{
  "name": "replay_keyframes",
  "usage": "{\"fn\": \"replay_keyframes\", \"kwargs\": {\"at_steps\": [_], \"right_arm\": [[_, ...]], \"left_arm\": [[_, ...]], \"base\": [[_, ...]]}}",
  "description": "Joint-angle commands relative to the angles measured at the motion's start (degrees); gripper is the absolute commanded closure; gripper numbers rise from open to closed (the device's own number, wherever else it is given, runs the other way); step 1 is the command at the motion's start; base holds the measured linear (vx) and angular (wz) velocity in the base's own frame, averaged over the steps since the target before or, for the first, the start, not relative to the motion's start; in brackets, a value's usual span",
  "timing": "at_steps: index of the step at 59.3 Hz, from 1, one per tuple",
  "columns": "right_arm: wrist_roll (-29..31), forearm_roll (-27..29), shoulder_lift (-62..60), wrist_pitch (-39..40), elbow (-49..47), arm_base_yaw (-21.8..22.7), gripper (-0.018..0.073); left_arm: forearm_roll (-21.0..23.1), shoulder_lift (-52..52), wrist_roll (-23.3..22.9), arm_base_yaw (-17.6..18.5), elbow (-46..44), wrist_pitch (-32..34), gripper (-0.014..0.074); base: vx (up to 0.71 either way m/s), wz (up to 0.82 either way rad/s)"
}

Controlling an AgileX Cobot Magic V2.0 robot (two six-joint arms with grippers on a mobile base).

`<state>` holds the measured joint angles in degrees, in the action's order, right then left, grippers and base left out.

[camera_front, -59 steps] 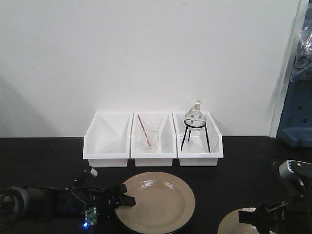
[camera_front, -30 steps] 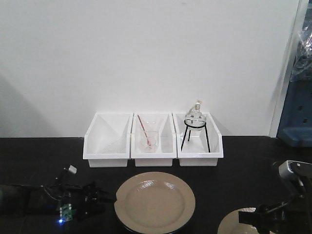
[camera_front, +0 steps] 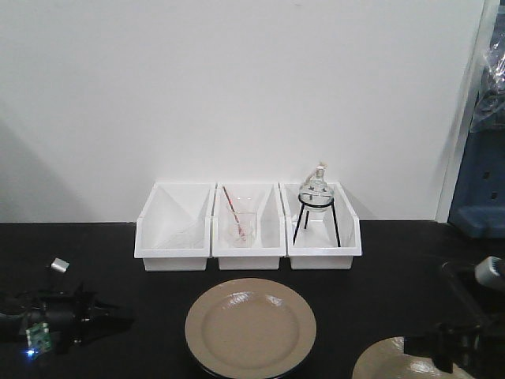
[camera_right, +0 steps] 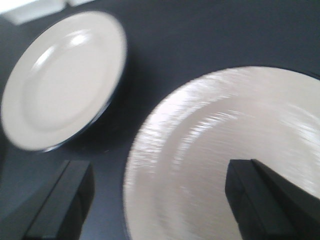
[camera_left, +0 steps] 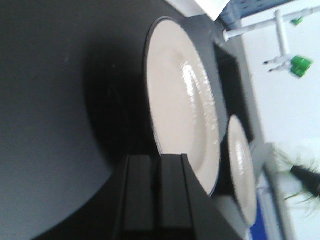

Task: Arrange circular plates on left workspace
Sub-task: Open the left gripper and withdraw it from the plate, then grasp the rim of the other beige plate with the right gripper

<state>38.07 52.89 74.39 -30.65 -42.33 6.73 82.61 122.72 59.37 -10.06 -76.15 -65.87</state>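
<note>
Middle plate point(camera_front: 251, 324) lies flat on the counter point(camera_front: 71, 245). Right plate point(camera_front: 392, 365) lies under the right gripper point(camera_right: 157, 172), jaws wide apart. Left gripper point(camera_left: 156, 159), clenched and empty, is left of the middle plate.

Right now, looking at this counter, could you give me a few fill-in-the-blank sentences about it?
The black counter holds ___ tan plates. Behind them stand ___ white bins. The round glass flask is in the ___ bin. The beaker is in the ___ bin. Missing words: two, three, right, middle.
</note>
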Motion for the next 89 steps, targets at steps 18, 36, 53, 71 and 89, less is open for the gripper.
{"fn": "replay_keyframes", "kwargs": {"at_steps": [18,36,53,71,89], "right_arm": [[1.37,8.41,-0.22,-8.96,-1.87,28.16,-0.002],[14.26,14.34,12.61,-15.98,-3.62,31.87,-0.002],[17.29,12.55,21.05,-18.65,-5.19,31.65,-0.002],[21.6,18.5,27.06,-20.56,-5.19,29.86,-0.002],[24.11,20.66,30.53,-20.44,-5.19,24.13,0.0036]], "left_arm": [[-14.24,-19.02,0.54,-1.01,-1.54,-3.86,0.0597],[-24.01,-30.86,-4.04,-1.01,0.3,-0.88,0.0597],[-24.36,-42.64,-2.12,-1.01,16.15,11.3,0.0597],[-25.16,-45.84,-0.32,-1.01,26.15,13.11,0.0597],[-24.88,-45.9,0.47,-1.01,27.8,12.39,0.0597]], "base": [[0.0,0.0],[0.0,0.0],[0.0,0.0],[0.0,0.0],[0.0,0.0]]}}
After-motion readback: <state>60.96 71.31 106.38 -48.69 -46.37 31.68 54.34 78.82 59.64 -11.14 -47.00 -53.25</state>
